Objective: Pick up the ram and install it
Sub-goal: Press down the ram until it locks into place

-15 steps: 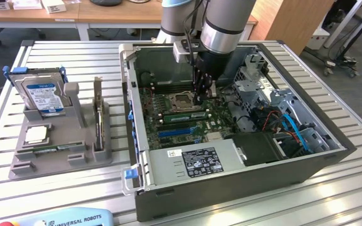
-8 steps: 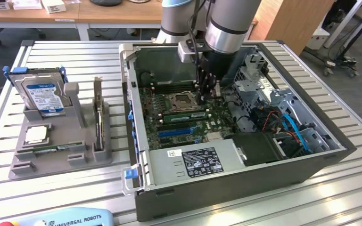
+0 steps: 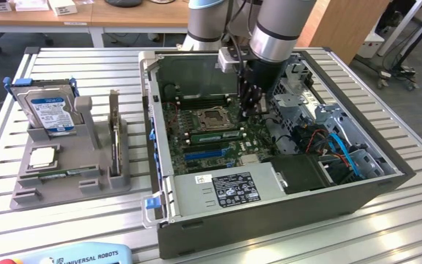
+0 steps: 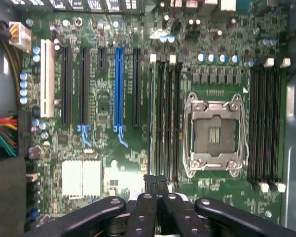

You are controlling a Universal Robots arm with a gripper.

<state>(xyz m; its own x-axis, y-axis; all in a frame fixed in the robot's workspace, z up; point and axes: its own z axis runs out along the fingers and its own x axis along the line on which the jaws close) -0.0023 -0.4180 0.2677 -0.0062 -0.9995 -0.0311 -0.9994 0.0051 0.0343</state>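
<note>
You see the gripper [image 4: 156, 183] clenched on no visible object above the motherboard [image 4: 103, 148], with the ram [image 3: 212, 133] seated in a slot just beside it.

Arm reaches straight down, tool [image 3: 251, 110] closed (fingers together).

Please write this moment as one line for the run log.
gripper: shut | position: inside computer case, above motherboard, near CPU socket | held thing: none
</note>
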